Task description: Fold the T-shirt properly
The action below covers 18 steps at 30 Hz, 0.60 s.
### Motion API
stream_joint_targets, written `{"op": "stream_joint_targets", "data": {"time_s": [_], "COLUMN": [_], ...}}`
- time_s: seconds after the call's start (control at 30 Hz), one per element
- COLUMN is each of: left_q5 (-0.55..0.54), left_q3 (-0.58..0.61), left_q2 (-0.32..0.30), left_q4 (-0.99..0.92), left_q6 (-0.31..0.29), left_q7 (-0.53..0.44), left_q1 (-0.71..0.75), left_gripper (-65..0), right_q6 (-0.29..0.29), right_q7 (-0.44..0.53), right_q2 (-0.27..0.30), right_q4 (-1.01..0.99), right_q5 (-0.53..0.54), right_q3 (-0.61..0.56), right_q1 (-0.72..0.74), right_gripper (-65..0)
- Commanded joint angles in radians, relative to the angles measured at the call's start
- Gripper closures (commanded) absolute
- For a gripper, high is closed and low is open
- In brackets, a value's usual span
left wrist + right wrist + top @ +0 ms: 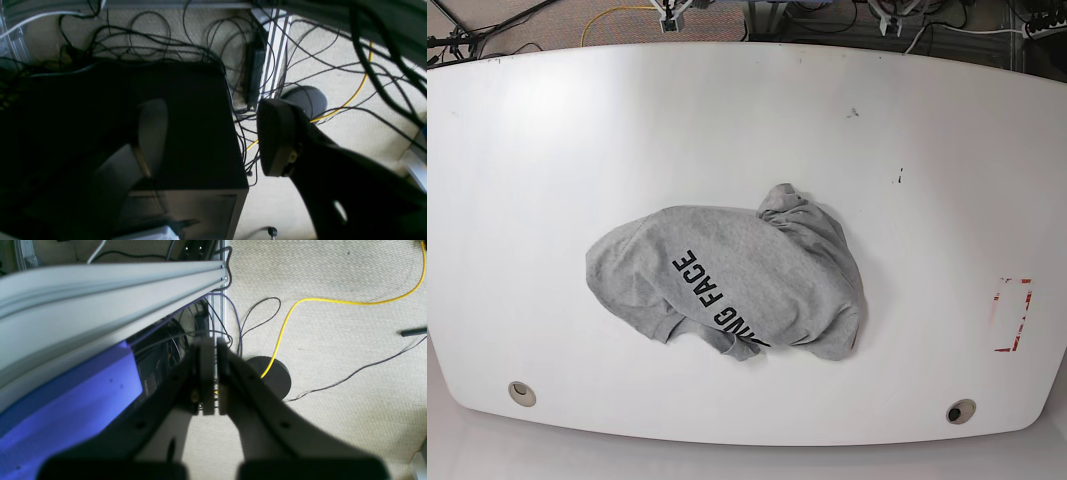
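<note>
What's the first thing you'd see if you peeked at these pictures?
A crumpled light grey cotton T-shirt with big black letters lies bunched near the middle of the wide white table. Off the table, a bright yellow cable snakes across the beige carpet, past the shut right tool.

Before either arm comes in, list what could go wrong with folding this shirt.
1. The T-shirt lies crumpled on the white table, one end bunched up. A pincer could pinch several layers at once, so it may not spread flat.
2. The lettering is partly tucked under a fold, so hem and sleeves are hard to tell apart; a wrong edge might get grabbed.
3. The right pincer is shut and would likely need opening before any grasp.
</note>
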Motion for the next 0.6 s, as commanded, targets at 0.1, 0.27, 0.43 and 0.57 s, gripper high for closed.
{"op": "stream_joint_targets", "data": {"time_s": [0.1, 0.27, 0.43, 0.57], "left_q5": [-0.003, -0.005, -0.006, -0.007], "left_q3": [0.001, 0.001, -0.003, -0.006], "left_q2": [-0.003, -0.002, 0.000, -0.002], "left_q4": [0.001, -0.002, -0.006, 0.002], "left_q6": [0.004, 0.004, 0.008, 0.008], "left_q7": [-0.001, -0.006, -0.024, -0.033], "left_q1": [0.013, 0.015, 0.025, 0.041], "left_gripper": [-39.3, -39.4, -39.6, -39.7], "right_q6": [0.000, -0.001, -0.001, -0.001], "right_q7": [0.005, 0.006, 0.024, 0.026], "right_q2": [0.003, 0.003, 0.002, 0.002], "right_q4": [0.002, 0.007, 0.027, 0.053], "right_q5": [-0.002, -0.002, -0.002, 0.000], "right_q3": [0.002, 0.003, 0.003, 0.002], "right_q1": [-0.014, -0.016, -0.042, -0.061], "right_gripper": [-0.3, -0.3, -0.2, -0.2]}}
